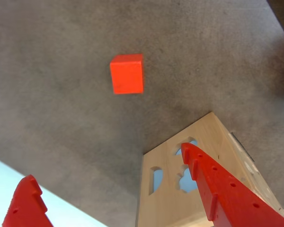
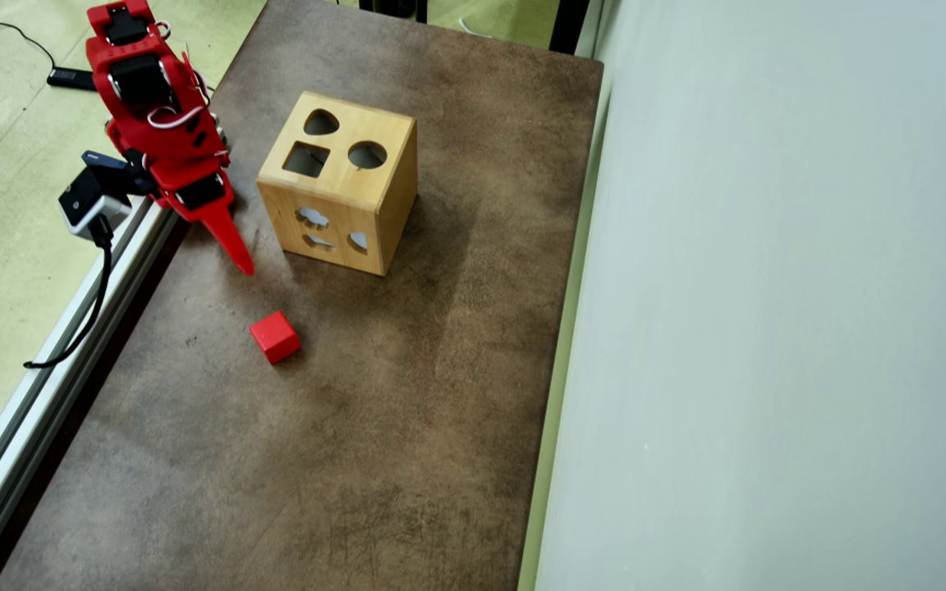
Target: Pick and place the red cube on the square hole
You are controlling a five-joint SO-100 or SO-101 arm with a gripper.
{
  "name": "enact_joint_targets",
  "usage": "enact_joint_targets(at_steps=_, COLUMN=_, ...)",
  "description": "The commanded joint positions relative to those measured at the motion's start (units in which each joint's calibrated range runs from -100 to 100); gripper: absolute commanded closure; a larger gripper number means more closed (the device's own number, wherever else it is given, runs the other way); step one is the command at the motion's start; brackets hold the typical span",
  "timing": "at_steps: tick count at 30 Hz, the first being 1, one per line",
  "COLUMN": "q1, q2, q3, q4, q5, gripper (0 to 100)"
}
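The red cube (image 1: 127, 74) lies on the brown table, apart from everything; in the overhead view it (image 2: 275, 336) sits in front of the wooden box. The wooden shape-sorter box (image 2: 342, 185) stands upright with a square hole (image 2: 305, 159), a heart hole and a round hole on its top face. In the wrist view only the box's side face (image 1: 173, 198) with cut-out shapes shows. My red gripper (image 1: 106, 161) is partly open and empty, held above the table between the cube and the box's left side. In the overhead view the gripper (image 2: 231, 246) points toward the cube, a short way from it.
A metal rail (image 2: 54, 353) runs along the table's left edge, with the wrist camera (image 2: 91, 201) and its cable over it. A pale wall panel (image 2: 769, 328) borders the table on the right. The table edge shows pale at the wrist view's lower left (image 1: 9, 184).
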Motion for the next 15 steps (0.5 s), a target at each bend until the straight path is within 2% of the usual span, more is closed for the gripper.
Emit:
enact_joint_targets(at_steps=1, q1=-1.1, q2=4.8, q3=-0.5, q4=-0.2, q5=0.1, gripper=55)
enact_joint_targets(at_steps=15, q1=-2.3, q2=18.0, q3=-1.4, q4=-0.5, q5=0.1, gripper=55)
